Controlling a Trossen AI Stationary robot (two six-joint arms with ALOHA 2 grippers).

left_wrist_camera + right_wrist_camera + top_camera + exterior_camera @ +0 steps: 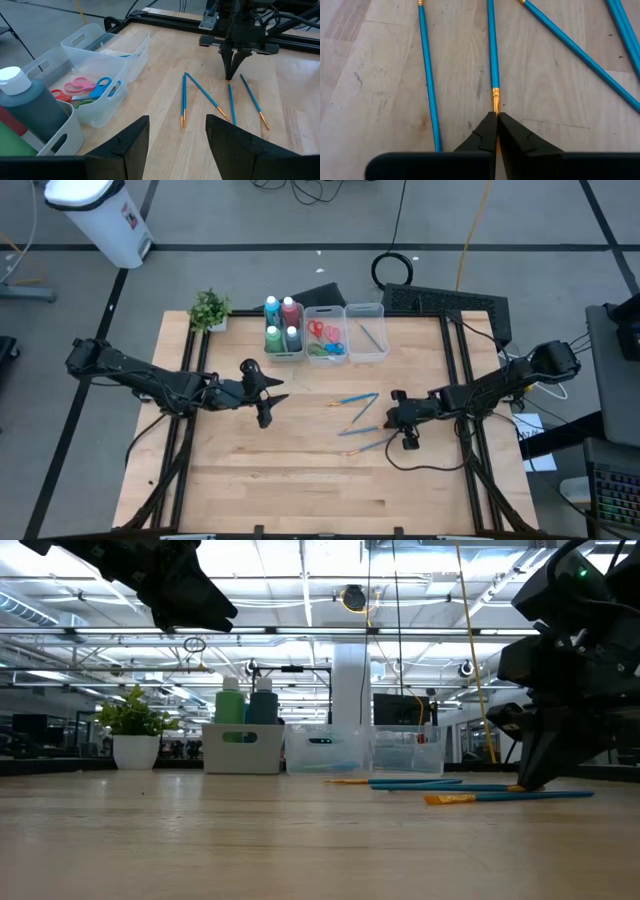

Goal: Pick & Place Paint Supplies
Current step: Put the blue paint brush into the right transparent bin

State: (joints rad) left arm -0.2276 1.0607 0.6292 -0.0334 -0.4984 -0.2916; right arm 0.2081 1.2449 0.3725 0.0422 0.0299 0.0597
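Several thin blue brushes with orange tips (pixel 202 92) lie loose on the wooden table, right of centre. My right gripper (pixel 496 119) is down at the table among them, shut on the end of one brush (pixel 493 50). My left gripper (pixel 270 392) hangs open above the table's left half, near the bins, with nothing between its fingers (pixel 235 145). Paint bottles (pixel 283 328) stand in the left white bin. Scissors (pixel 87 87) lie in the middle bin. One brush (pixel 368 335) lies in the right bin. My right gripper pinches the brush's gold ferrule end (pixel 495 97) between its two fingertips. The fingers slant down from the table's right side, roughly in line with the brush, whose blue handle runs on ahead of them. The brush lies flat on the table.
Three bins (pixel 365 310) stand in a row at the table's far edge, with a small potted plant (pixel 210 310) to their left. The near half of the table (pixel 300 490) is bare wood. Black frame rails (pixel 462 360) run along the table's sides.
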